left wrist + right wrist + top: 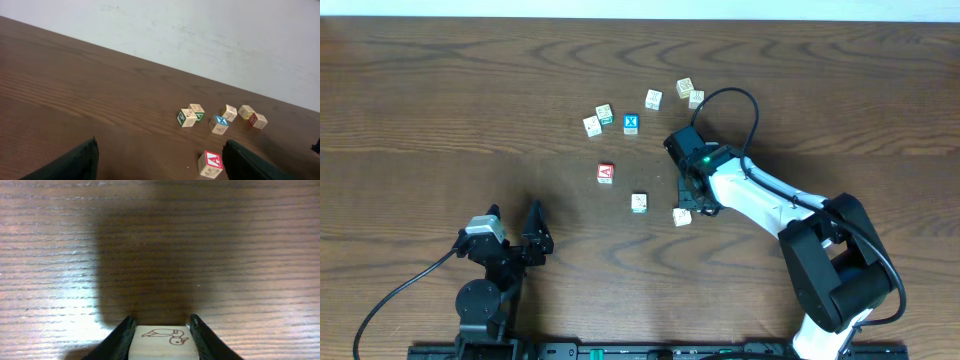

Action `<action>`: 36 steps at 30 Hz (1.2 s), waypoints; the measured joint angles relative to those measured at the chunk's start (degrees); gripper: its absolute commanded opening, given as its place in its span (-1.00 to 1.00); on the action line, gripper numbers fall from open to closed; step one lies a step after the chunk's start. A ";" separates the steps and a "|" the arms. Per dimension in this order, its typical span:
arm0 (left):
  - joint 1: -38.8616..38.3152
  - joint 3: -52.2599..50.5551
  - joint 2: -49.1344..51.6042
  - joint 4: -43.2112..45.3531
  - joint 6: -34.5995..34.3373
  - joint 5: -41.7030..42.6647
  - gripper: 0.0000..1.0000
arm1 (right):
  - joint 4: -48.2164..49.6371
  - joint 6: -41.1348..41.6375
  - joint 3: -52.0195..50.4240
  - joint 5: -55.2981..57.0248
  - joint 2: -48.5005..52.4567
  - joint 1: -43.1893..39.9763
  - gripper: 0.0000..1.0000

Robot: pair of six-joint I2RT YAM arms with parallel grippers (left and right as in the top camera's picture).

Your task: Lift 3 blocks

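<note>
Because the right gripper point(162, 320) held the small cream-white wooden cube with a bird drawn on it point(164, 341) only near the ends of its two black fingers point(120, 340), the cube could slip out. The fingers were closed against its two sides. I could not tell if the cube was up off the brown wooden table point(160, 240) or sitting on it.

If the fingers let go a little, the cube might come away from the gripper. If the arm moved fast or tipped, the cube could twist in the grip. A second small cream-white wooden cube point(639, 202) lay near the gripper's side. The left gripper point(161, 145) was far off, wide open and holding nothing, so it could not catch anything.
</note>
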 measured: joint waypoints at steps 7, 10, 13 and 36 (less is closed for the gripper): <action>0.00 0.00 0.00 0.00 0.00 0.00 0.59 | -0.66 0.33 -1.05 -0.59 -1.25 0.04 0.02; 0.00 0.00 -0.02 0.00 0.00 0.00 0.59 | -1.36 0.35 -1.97 -1.20 -2.27 0.15 0.13; 0.00 0.00 0.00 0.00 0.00 0.00 0.59 | -1.86 0.24 -3.15 -1.53 -3.48 0.42 0.23; 0.00 0.00 0.00 0.02 0.00 0.00 0.59 | -17.75 -3.50 -0.63 -4.61 -15.06 -4.66 -0.97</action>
